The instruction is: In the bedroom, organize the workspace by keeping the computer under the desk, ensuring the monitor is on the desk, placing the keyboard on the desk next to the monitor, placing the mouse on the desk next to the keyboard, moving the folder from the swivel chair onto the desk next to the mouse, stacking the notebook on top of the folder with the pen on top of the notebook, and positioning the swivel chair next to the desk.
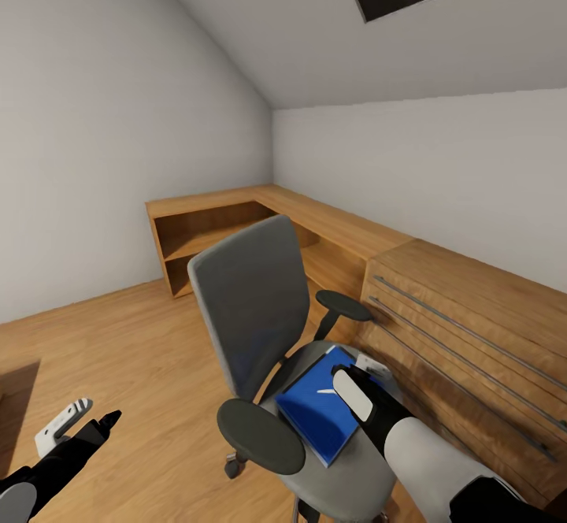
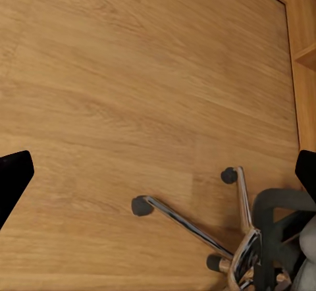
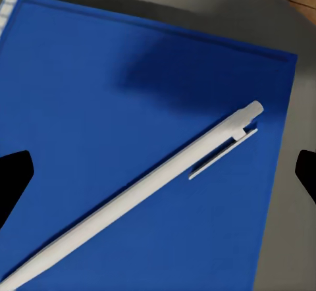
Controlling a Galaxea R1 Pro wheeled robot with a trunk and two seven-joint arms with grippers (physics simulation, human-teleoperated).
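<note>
Fingers spread wide, the right gripper (image 1: 364, 375) hovers over the slim white pen (image 3: 141, 195) lying on the blue folder (image 3: 118, 133) on the swivel chair (image 1: 260, 310); light and likely slippery, best pinched mid-barrel.

Head view high over the swivel chair (image 1: 260, 310); right wrist close above its folder (image 3: 131, 139).

pen (image 3: 141, 189) on folder (image 3: 125, 113), folder on swivel chair (image 1: 260, 302) seat

I see the blue folder (image 3: 131, 139) flat on the grey chair (image 1: 252, 302) seat, white pen (image 3: 145, 195) lying diagonally on the folder
</note>
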